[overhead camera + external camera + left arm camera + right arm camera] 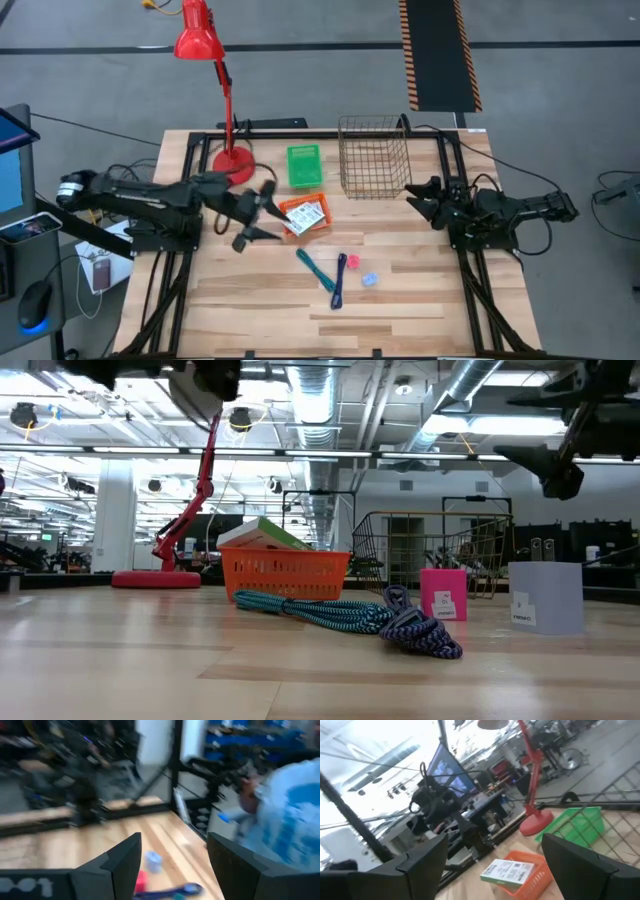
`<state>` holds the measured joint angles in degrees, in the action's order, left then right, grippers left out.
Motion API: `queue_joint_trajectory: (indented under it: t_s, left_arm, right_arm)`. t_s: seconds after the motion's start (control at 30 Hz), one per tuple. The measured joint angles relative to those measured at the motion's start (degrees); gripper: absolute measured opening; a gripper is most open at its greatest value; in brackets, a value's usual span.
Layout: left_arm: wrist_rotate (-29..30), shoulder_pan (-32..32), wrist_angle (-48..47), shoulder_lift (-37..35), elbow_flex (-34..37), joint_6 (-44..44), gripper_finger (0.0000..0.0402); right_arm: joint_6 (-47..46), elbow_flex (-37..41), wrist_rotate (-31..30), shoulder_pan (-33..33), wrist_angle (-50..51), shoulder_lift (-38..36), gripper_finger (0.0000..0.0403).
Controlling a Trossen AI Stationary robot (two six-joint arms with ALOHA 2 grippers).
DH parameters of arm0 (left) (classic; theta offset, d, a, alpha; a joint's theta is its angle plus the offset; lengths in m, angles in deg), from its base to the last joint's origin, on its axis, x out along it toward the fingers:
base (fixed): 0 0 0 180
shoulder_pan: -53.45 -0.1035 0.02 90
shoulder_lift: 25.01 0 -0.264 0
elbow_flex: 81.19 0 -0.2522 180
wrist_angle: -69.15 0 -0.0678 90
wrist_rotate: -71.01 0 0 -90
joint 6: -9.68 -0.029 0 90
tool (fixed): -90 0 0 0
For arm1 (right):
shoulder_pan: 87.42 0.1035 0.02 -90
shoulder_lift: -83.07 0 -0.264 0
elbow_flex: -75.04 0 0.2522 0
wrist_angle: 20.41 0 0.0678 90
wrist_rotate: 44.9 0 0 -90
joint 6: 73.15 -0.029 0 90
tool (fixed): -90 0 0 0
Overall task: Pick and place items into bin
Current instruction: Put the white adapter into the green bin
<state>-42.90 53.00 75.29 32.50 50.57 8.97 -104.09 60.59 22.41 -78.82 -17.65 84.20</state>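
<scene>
Two white printed packets (306,214) lie in a small orange basket (318,226) near the table's middle; one shows in the right wrist view (510,870). A teal braided cord (316,268) and a blue-purple one (340,281) lie on the table toward the near side. A pink block (353,262) and a light-blue block (370,279) stand beside them. My left gripper (268,212) hovers open just left of the orange basket, above the table. My right gripper (416,197) is open at the right, near the wire basket (373,155).
A green basket (303,165) sits behind the orange one. A red desk lamp (232,160) stands on its round base at the far left. A black frame runs along the table's far and side edges. A person in a white and blue shirt (290,820) is beyond the table.
</scene>
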Motion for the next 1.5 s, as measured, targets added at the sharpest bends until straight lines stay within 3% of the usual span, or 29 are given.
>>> queue_joint_trajectory:
  t_s: [0.1,0.23,0.37,0.5,0.7,0.87,1.07,1.2,1.5]
  left_arm:
    - [7.75,-0.68,3.04,-5.86,5.02,0.00,0.0213]
    - [20.20,0.11,9.95,-8.36,10.65,1.04,0.0213]
    - [25.72,0.76,16.88,-7.91,13.29,5.06,0.0213]
    - [25.76,0.81,15.29,-7.37,13.44,11.44,0.0213]
    - [25.78,0.80,14.03,-7.17,13.45,11.33,0.0213]
    - [26.09,0.81,13.88,-7.15,13.45,11.34,0.0213]
    - [26.59,0.79,13.88,-7.13,13.45,11.32,0.0213]
    - [26.59,0.81,13.83,-7.13,13.45,11.02,0.0213]
    - [26.57,0.81,13.79,-7.13,13.42,10.99,0.0213]
  right_arm:
    - [-0.51,0.00,-2.91,-0.03,0.66,0.00,0.0317]
    - [3.29,0.00,-8.83,-0.11,0.68,-0.01,0.0317]
    - [7.61,0.00,-18.03,-0.11,-0.84,0.00,0.0317]
    - [7.95,-0.02,-24.00,-0.11,-1.70,0.00,0.0317]
    - [11.79,-0.04,-24.03,-0.11,-1.79,-0.02,0.0317]
    - [12.03,-0.07,-22.66,-0.08,3.91,0.00,0.0317]
    - [16.07,-0.22,-25.67,-0.87,8.83,1.12,0.0317]
    - [10.55,-0.20,-25.39,-0.07,8.76,1.14,0.0317]
    - [9.50,-0.20,-25.39,-0.11,8.38,1.07,0.0317]
